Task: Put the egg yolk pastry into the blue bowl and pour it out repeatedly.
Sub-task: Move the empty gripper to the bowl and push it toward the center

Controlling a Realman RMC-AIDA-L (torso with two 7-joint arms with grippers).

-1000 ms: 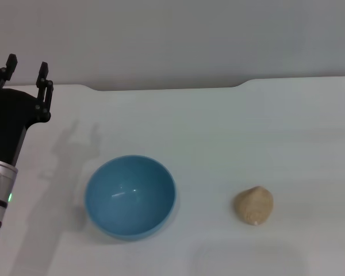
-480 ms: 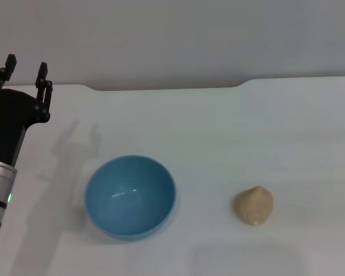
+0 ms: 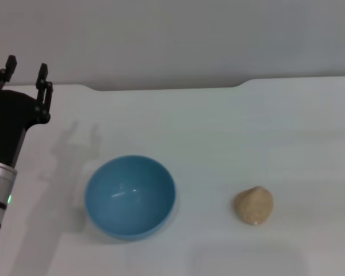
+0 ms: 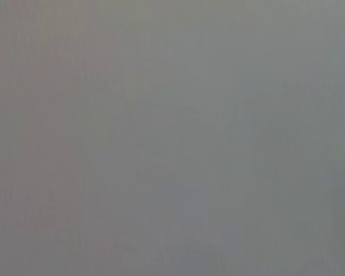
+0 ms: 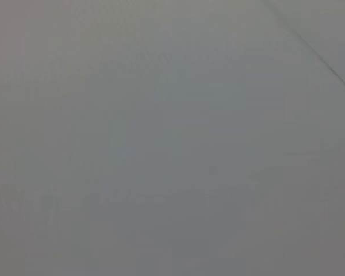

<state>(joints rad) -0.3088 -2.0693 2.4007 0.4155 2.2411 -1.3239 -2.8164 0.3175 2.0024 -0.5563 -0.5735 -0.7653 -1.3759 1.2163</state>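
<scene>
The blue bowl (image 3: 130, 195) stands upright and empty on the white table, left of centre in the head view. To its right, apart from it, the tan egg yolk pastry (image 3: 254, 205) lies on the table. My left gripper (image 3: 26, 72) is raised at the far left, well behind and left of the bowl, its black fingers open with nothing between them. The right gripper is out of view. Both wrist views show only a blank grey surface.
The white table (image 3: 230, 132) has a back edge with a step near the middle right. A grey wall rises behind it.
</scene>
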